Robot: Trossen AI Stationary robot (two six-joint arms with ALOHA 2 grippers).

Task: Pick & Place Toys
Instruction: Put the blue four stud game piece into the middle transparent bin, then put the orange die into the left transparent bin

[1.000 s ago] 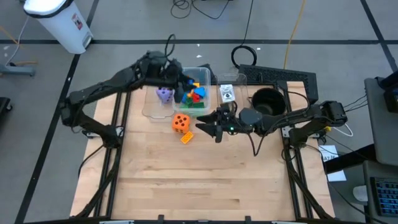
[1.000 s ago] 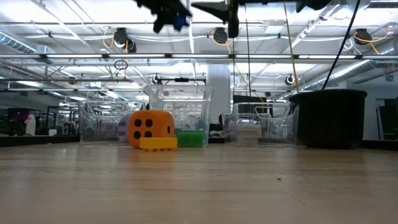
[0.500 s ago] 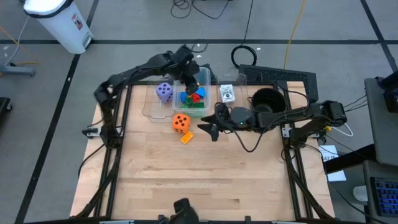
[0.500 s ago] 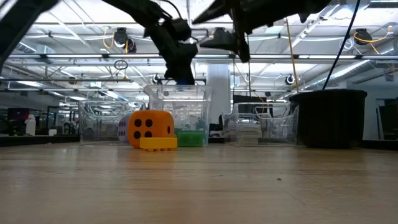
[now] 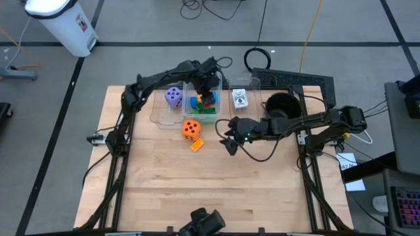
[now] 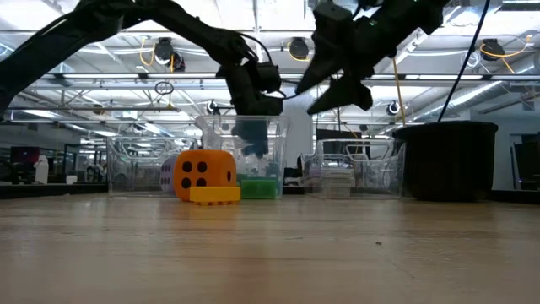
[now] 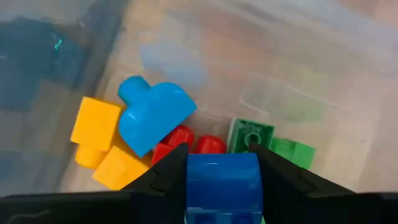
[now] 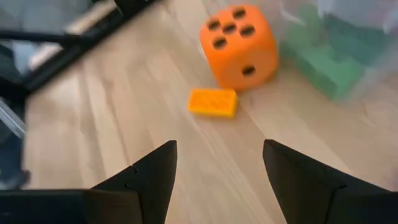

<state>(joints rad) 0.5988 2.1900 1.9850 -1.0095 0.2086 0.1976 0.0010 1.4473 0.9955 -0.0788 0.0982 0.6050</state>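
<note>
My left gripper (image 5: 205,92) reaches down into the clear tub (image 5: 219,82) at the far middle of the table, shut on a blue block (image 7: 222,180). Below it in the tub lie light-blue (image 7: 152,115), yellow (image 7: 93,127), red (image 7: 186,138) and green (image 7: 252,134) blocks. An orange die (image 5: 191,129) and a yellow block (image 5: 197,145) rest on the table in front of the tub. A purple die (image 5: 173,97) sits left of the tub. My right gripper (image 5: 230,143) hangs open above the table, right of the yellow block, tipped toward it. My left gripper pinches the blue block by two opposite sides (image 7: 193,177) between its two fingers. The fingers come steeply from above, pointing down into the tub. The block hangs clear above the blocks on the tub's floor.
A small clear box with a white card (image 5: 239,98) stands right of the tub, and a black round pot (image 5: 282,105) farther right. The near half of the wooden table (image 5: 210,196) is bare. Cables trail by the right arm.
My left gripper has tipped steeply downward and sunk into the tub, carrying the blue block with it. My right gripper has tipped its fingers downward and sunk a little, staying open beside the yellow block.
</note>
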